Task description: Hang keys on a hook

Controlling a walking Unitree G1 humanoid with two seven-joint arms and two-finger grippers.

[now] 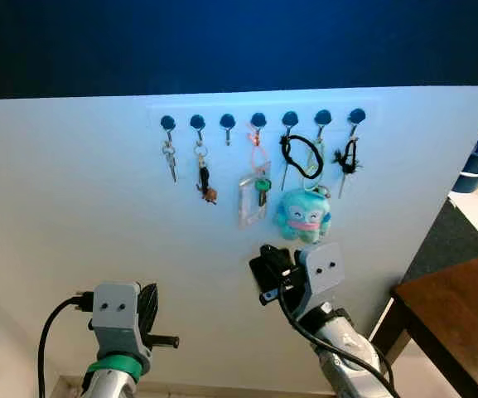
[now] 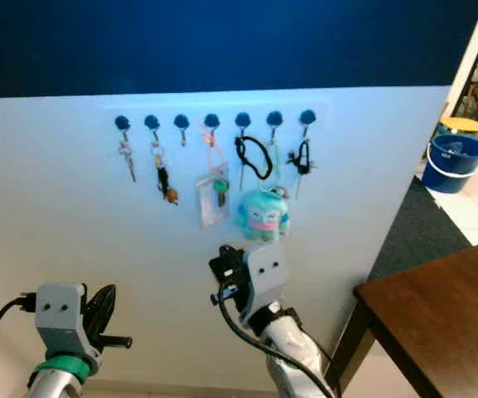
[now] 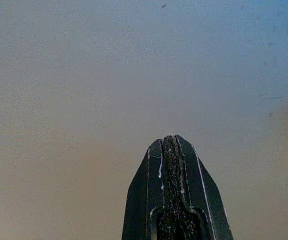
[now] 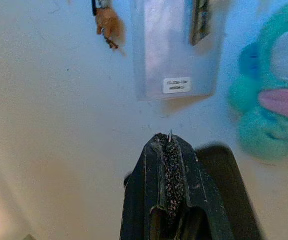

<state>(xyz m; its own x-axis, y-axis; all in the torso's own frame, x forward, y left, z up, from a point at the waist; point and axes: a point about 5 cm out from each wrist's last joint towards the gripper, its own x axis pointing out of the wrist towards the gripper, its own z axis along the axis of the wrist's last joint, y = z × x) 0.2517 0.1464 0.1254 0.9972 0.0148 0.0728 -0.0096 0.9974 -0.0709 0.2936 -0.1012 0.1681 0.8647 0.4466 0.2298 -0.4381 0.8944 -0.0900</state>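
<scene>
In the left eye view, a row of hooks (image 1: 258, 121) crosses the upper middle of the white wall (image 1: 73, 215); keys (image 1: 170, 160) hang from several. The right gripper (image 1: 265, 269) sits centre frame, below the teal plush (image 1: 302, 215). In the left wrist view, the left gripper (image 3: 169, 142) is clenched, empty. In the right wrist view, the right gripper is clenched, empty, below a clear card holder (image 4: 176, 50).

Keys (image 1: 260, 184) on a pink loop hang from the fourth hook (image 1: 258, 121).

Brown table (image 2: 437, 307) at right; blue bucket (image 2: 452, 162) beyond (contents possibly white).
</scene>
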